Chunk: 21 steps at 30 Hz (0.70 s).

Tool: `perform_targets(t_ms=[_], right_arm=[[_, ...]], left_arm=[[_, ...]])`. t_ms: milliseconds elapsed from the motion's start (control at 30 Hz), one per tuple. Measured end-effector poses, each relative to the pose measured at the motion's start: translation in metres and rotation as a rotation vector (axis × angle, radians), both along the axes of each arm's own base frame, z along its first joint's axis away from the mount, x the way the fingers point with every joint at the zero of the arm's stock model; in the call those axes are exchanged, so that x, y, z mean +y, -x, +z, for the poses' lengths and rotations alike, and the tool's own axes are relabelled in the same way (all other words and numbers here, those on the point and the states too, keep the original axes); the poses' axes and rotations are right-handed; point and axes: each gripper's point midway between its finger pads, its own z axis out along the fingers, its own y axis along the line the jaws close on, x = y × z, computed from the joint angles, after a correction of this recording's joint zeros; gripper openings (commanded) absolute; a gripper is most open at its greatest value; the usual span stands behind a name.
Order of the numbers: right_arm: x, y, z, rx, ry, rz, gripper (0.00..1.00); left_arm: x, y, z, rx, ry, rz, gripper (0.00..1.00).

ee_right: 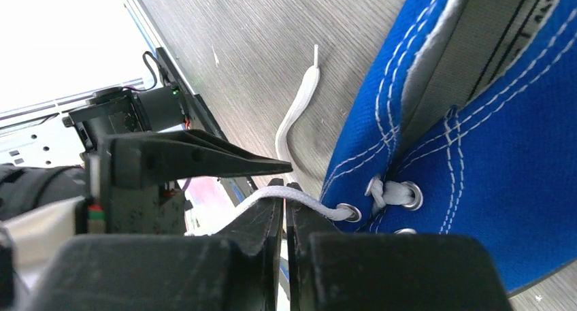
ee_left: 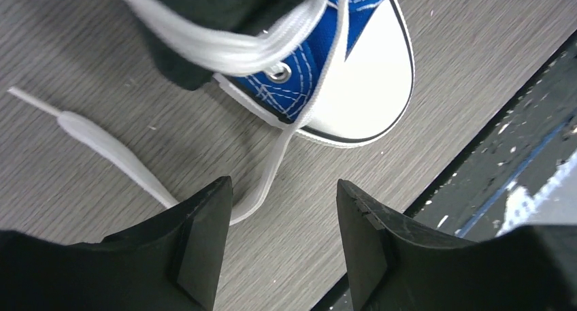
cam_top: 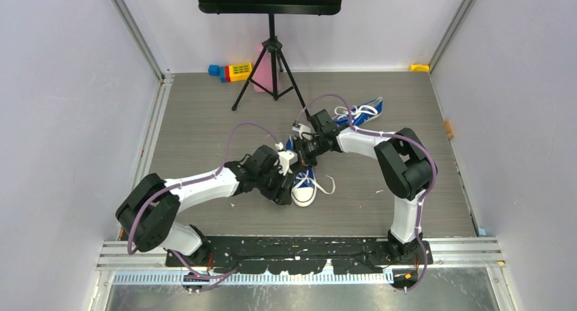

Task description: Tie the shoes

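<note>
One blue shoe [cam_top: 304, 187] with a white toe cap lies mid-table; the other shoe [cam_top: 362, 111] lies at the back right. My left gripper [cam_top: 287, 188] is open and empty, low over the table beside the near shoe's toe cap [ee_left: 367, 73]. A loose white lace [ee_left: 109, 148] runs on the table under its left finger [ee_left: 197, 243]. My right gripper [cam_top: 304, 152] is over the near shoe's middle. Its jaws [ee_right: 284, 188] are shut, and a lace [ee_right: 306, 202] from an eyelet of the blue canvas [ee_right: 490, 161] lies across the fingertips. I cannot tell whether it is pinched.
A black tripod stand [cam_top: 272, 59] stands at the back middle, with coloured toy blocks [cam_top: 231, 71] and a pink item behind it. Grey walls close in left and right. The black base rail [cam_top: 299, 246] runs along the near edge, close to the left gripper.
</note>
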Motion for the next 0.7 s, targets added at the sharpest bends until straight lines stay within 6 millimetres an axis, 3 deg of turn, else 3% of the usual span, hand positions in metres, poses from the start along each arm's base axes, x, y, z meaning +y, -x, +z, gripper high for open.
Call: perform_targets(t_ms=[200,333,467,700], right_arm=[[0.000,0.000,0.000,0.004,0.000,-0.002,0.11],[0.000,0.000,0.000,0.008,-0.001,-0.003,0.11],[0.001,0.001,0.001,0.013,-0.003,-0.003,0.12],[0.000,0.002,-0.001,0.022,-0.005,0.001,0.17]], left_arm=[[0.001,0.004,-0.018,-0.030,-0.075,-0.049,0.50],[0.002,-0.001,-0.023,-0.040,-0.099,-0.037,0.31],[0.003,-0.008,-0.027,-0.055,-0.122,-0.018,0.00],[0.003,-0.016,-0.027,-0.083,-0.128,0.005,0.00]])
